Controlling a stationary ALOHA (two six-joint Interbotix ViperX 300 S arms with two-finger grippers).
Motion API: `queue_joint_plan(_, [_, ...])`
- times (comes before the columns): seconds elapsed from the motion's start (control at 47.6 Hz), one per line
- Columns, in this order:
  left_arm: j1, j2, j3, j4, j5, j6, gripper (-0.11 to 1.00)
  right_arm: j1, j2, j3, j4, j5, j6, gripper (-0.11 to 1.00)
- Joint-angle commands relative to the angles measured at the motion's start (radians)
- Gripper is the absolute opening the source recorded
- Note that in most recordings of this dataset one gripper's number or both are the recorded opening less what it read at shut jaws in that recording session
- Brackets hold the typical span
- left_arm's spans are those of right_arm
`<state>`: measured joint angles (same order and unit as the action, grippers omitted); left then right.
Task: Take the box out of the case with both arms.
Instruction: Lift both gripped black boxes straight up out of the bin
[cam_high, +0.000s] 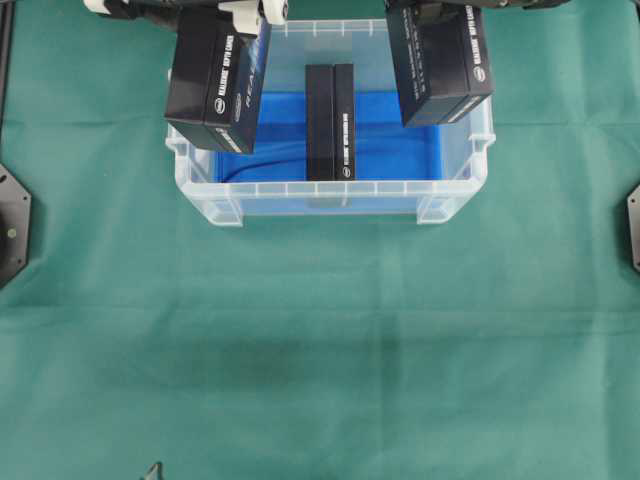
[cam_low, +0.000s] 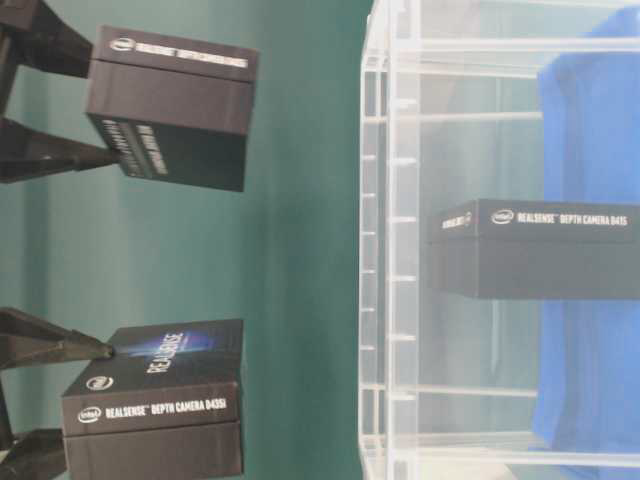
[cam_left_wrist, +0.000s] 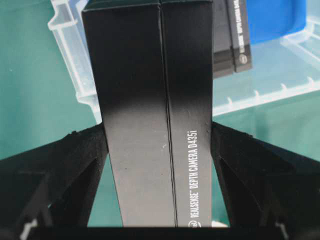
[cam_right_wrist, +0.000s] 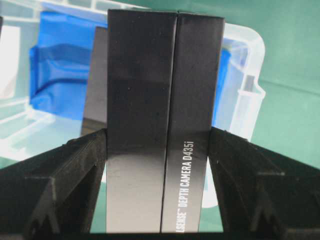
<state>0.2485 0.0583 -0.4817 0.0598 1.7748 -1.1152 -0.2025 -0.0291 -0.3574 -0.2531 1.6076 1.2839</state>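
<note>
A: Where are the boxes?
B: Left fingers (cam_left_wrist: 75, 170) pinch one RealSense box (cam_high: 218, 82), right fingers (cam_right_wrist: 240, 175) another (cam_high: 438, 62), both held above the case (cam_high: 330, 195).
A: Anything inside?
B: A third box (cam_high: 330, 122) stands on the blue liner (cam_high: 400, 140); green cloth (cam_high: 320, 330) covers the worktop.

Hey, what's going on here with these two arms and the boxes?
Each arm has lifted a black camera box out of the case. The left gripper is clamped on one box, the right gripper on another, both held up above the clear bin. A third box stands on edge on the blue liner, inside the case, untouched.
</note>
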Motion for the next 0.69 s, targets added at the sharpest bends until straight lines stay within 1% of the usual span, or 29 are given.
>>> queue_joint_plan(0.0, [0.002,-0.005,-0.040,0.005,0.002,0.008,0.63,0.005,-0.011,-0.043,-0.006,0.005,-0.005,0.65])
queue_joint_plan(0.672, [0.002,-0.003,-0.043,0.008,0.003,0.014,0.63,0.005,0.000,-0.054,-0.006,0.025,-0.005,0.65])
